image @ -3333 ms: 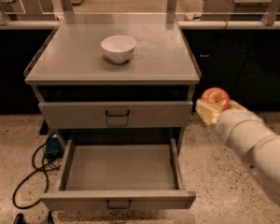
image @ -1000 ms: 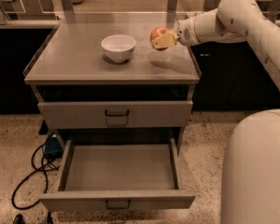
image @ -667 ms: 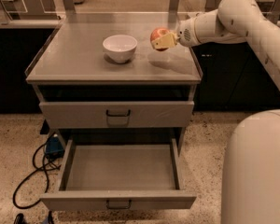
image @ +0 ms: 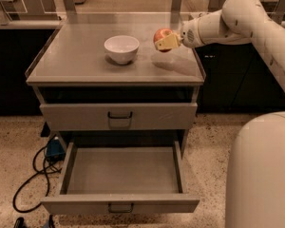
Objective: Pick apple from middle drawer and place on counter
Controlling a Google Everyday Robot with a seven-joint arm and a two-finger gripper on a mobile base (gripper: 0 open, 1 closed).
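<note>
The gripper [image: 164,41] reaches in from the right over the counter [image: 80,61] and is shut on the red apple [image: 161,35]. It holds the apple a little above the counter's right half, to the right of the white bowl [image: 121,48]. The middle drawer [image: 121,177] stands pulled open below, and nothing shows inside it. The upper drawer [image: 118,116] is closed.
The robot's white arm [image: 247,18] spans the upper right, and its white body [image: 261,175] fills the lower right. A black cable and a blue box [image: 53,148] lie on the speckled floor left of the cabinet. Dark cabinets stand on both sides.
The arm has carried the apple from beside the cabinet's right side up over the counter. In the last second it has barely moved, hovering right of the bowl.
</note>
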